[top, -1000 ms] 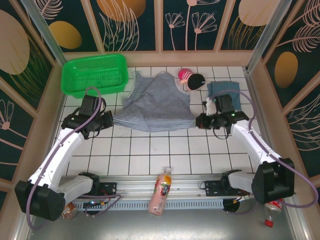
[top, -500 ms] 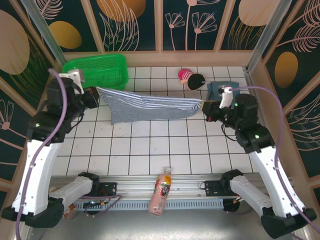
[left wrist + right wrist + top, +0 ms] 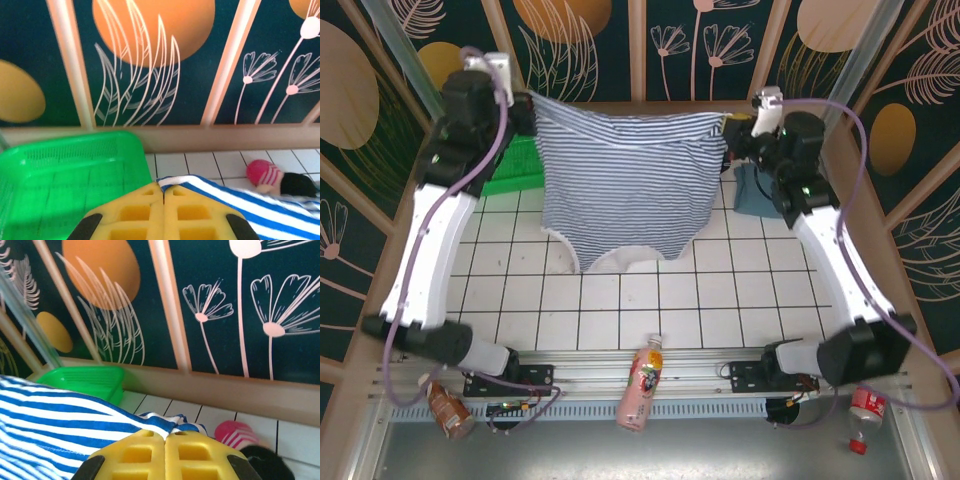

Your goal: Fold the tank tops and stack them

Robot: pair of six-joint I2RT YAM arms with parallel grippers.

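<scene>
My left gripper (image 3: 527, 101) and my right gripper (image 3: 728, 128) are both raised high over the far side of the worktop, and the striped tank top (image 3: 625, 190) is stretched between them. Each one is pinched shut on a corner of its straight edge. In the left wrist view my yellow fingers (image 3: 135, 212) meet along a closed seam, with the striped cloth coming out just to their right. In the right wrist view my other pair of fingers (image 3: 192, 455) is closed the same way, with cloth bunched at the tips and spreading off to the left.

The top hangs as a flat sheet. Its straight edge is uppermost and runs left to right, parallel to the worktop's far edge. Its length drops from there, and the scooped, white-trimmed end points down over the middle of the tiles. The stripes run left to right. I cannot tell whether the lower end touches the tiles.

The blue-grey tank top (image 3: 750, 195) lies as a small folded bundle near the worktop's far right corner, just beside my right arm and partly hidden by it. The green basket (image 3: 510, 170) sits in the far left corner behind my left arm. A pink-and-black toy (image 3: 280, 181) rests by the far edge, past the cloth. A bottle (image 3: 642, 385) lies at the near edge.
</scene>
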